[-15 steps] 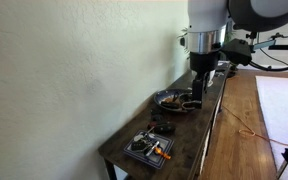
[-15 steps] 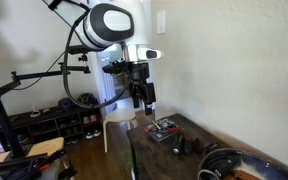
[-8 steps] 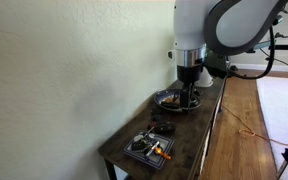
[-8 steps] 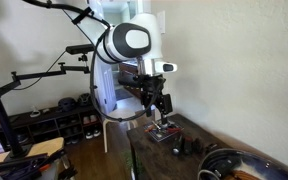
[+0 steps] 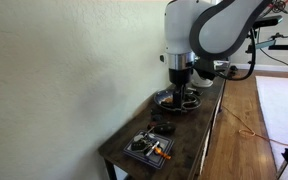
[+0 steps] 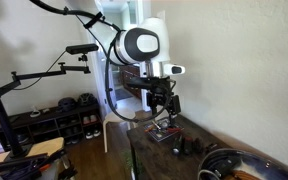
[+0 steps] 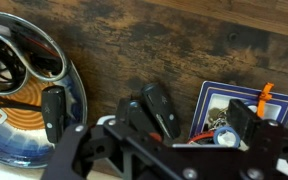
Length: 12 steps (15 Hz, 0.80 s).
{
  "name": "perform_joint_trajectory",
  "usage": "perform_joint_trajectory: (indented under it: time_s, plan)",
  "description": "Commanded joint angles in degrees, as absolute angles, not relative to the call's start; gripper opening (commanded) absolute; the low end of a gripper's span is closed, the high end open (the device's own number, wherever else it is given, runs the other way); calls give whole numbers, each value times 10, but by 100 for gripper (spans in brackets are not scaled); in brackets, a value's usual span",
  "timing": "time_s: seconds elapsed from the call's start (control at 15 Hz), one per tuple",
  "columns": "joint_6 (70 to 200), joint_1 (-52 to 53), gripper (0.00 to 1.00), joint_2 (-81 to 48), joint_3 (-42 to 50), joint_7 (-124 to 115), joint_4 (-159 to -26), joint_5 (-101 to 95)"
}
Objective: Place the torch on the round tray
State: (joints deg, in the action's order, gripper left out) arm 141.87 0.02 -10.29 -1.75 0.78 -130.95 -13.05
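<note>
**Open gripper hanging over the table, torch lying loose**

In an exterior view, a rectangular tray [image 5: 147, 148] is sitting at the near end of the table [image 5: 190, 130]. Just beyond it the torch [image 5: 162, 129] is lying on the wood, between that tray and the round tray [image 5: 161, 99]. The gripper [image 5: 183, 98] is hanging by the round tray. In the wrist view its fingers [image 7: 52, 108] are standing wide apart, holding nothing.

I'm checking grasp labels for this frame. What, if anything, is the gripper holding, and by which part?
Nothing is held. The gripper is open, its fingers wide apart and empty; the torch lies on the table below.
</note>
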Motion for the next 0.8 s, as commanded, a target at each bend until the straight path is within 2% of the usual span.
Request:
perform_joint_trajectory:
  time_s: [0.0, 0.73]
  plan:
    - [1419, 8, 100, -105, -12, 13, -1310, -129]
    - [1458, 6, 100, -145, 3, 33, -1306, -186]
